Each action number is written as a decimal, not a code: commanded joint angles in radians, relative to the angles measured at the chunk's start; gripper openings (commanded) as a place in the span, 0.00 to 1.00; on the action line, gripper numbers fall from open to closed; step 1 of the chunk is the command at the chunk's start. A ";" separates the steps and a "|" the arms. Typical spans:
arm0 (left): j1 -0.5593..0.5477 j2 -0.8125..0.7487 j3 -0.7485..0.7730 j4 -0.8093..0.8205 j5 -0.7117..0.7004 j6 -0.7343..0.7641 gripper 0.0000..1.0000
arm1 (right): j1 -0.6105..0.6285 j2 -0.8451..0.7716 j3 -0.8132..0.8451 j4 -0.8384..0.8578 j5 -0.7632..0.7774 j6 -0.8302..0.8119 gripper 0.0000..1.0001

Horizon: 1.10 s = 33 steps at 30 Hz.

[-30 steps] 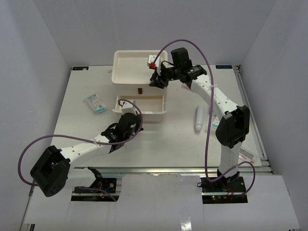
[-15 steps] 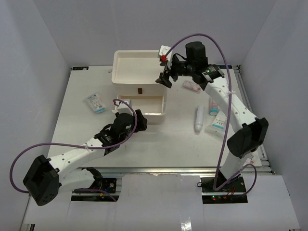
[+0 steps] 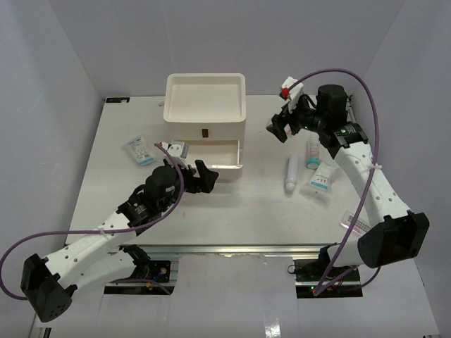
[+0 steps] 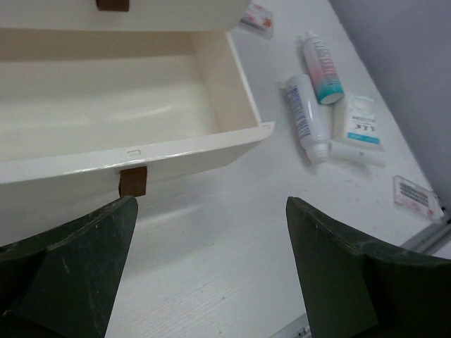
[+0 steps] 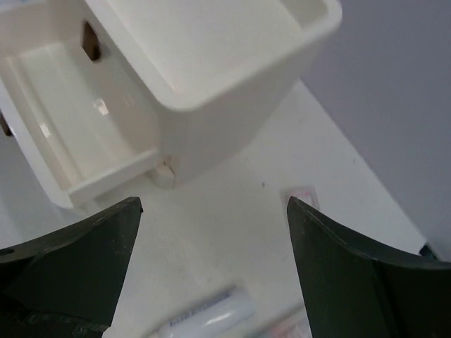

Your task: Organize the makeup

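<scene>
Both my pincers stand wide and empty. The left pincer [image 3: 203, 176] hangs just in front of the open drawer [image 3: 211, 166]; the right pincer [image 3: 279, 128] hangs above the counter [image 3: 232, 211], to the right of the white box [image 3: 204, 121]. The makeup lies loose: a white tube [image 3: 291, 174], a pink-and-teal tube [image 3: 313, 151] and a sachet [image 3: 320, 182] on the right, a blue-printed packet [image 3: 141, 150] on the left. I judge the tubes light, stiff and slippery, likely to roll, so I'd clamp one across mid-barrel. The sachet looks thin and floppy; an edge seems the only hold.
</scene>
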<state>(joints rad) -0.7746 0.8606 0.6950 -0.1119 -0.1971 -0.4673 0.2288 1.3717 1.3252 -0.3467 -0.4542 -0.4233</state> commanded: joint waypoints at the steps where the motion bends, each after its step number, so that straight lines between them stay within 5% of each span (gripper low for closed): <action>1: -0.003 -0.058 0.131 -0.096 0.076 0.100 0.98 | -0.155 -0.016 -0.114 -0.012 0.078 0.171 0.90; 6: -0.003 -0.091 0.176 -0.160 -0.003 0.226 0.98 | -0.275 0.050 -0.153 -0.039 0.195 0.287 0.93; 13: -0.003 -0.178 0.102 -0.154 -0.102 0.265 0.98 | -0.289 0.241 -0.050 -0.054 0.385 0.389 0.95; 29: 0.011 -0.249 0.062 -0.160 -0.138 0.283 0.98 | -0.289 0.578 0.168 -0.107 0.406 0.475 1.00; 33: 0.021 -0.246 0.061 -0.158 -0.128 0.280 0.98 | -0.289 0.611 0.157 -0.109 0.390 0.481 0.90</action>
<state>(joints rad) -0.7682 0.6136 0.7613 -0.2698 -0.3300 -0.1947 -0.0624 1.9527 1.4525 -0.4482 -0.0581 0.0378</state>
